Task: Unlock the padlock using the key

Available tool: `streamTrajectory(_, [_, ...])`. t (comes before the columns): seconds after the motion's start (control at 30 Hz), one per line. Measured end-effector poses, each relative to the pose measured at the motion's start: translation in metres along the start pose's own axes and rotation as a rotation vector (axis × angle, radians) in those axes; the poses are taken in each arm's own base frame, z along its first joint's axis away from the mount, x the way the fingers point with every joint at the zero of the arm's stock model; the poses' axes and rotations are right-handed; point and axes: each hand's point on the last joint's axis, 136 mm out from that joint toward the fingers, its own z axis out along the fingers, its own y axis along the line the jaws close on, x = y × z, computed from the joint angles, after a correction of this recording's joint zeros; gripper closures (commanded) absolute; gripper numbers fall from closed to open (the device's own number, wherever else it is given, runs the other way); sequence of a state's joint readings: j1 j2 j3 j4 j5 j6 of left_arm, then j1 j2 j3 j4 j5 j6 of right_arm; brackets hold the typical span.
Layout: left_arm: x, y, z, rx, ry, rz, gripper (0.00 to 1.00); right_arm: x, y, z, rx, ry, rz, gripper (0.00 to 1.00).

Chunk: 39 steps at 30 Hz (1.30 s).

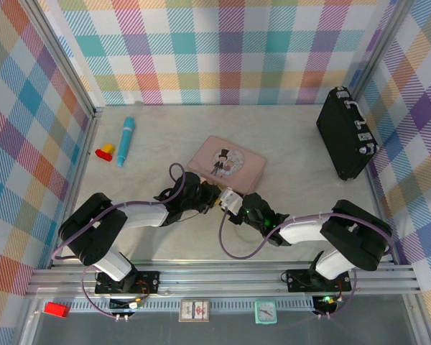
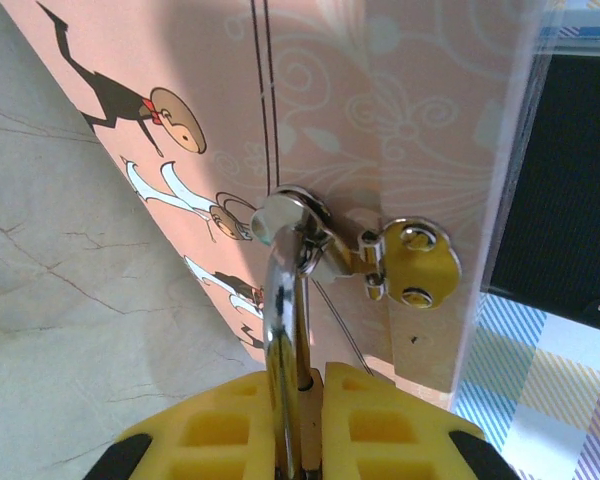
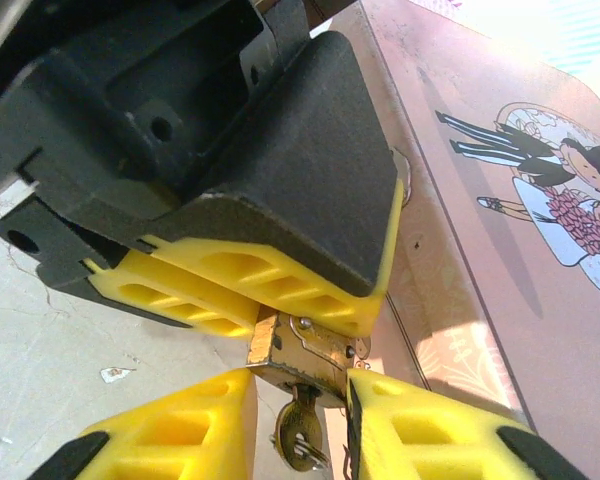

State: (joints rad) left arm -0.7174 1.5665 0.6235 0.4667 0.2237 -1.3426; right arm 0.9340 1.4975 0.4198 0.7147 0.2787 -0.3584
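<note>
Right gripper [image 3: 300, 400] was seen with its fingers apart, one on each side of the key [image 3: 300, 435]. A sliver of gap could be made out on both sides, so no grip on it was shown. The key hung from the underside of the padlock [image 3: 305, 350], its long axis running 12 to 6 o'clock in the right wrist view, with the brass body at 12 o'clock from the bow. The left gripper [image 2: 298, 385] was clamped on the padlock's brass body, and the shackle was threaded through the hasp [image 2: 412, 265] of the pink tin [image 3: 500, 250]. The right arm was judged the nearer to the key. The key's blade and the keyhole were hidden, so the depth of insertion could not be told.
</note>
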Motion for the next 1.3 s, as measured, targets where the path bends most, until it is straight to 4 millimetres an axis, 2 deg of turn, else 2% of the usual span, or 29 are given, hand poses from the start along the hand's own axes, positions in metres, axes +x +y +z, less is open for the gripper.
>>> streamTrajectory(0.83, [-0.0018, 0.0002, 0.0024, 0.007, -0.003, -0.004, 1.00, 0.0059, -0.0055, -0.0013, 0.068, 0.030, 0.003, 0.81])
streamTrajectory(1.3, [-0.0017, -0.0009, 0.0025, 0.019, -0.003, -0.005, 1.00, 0.0049, -0.0034, -0.0031, 0.061, 0.024, 0.076, 0.89])
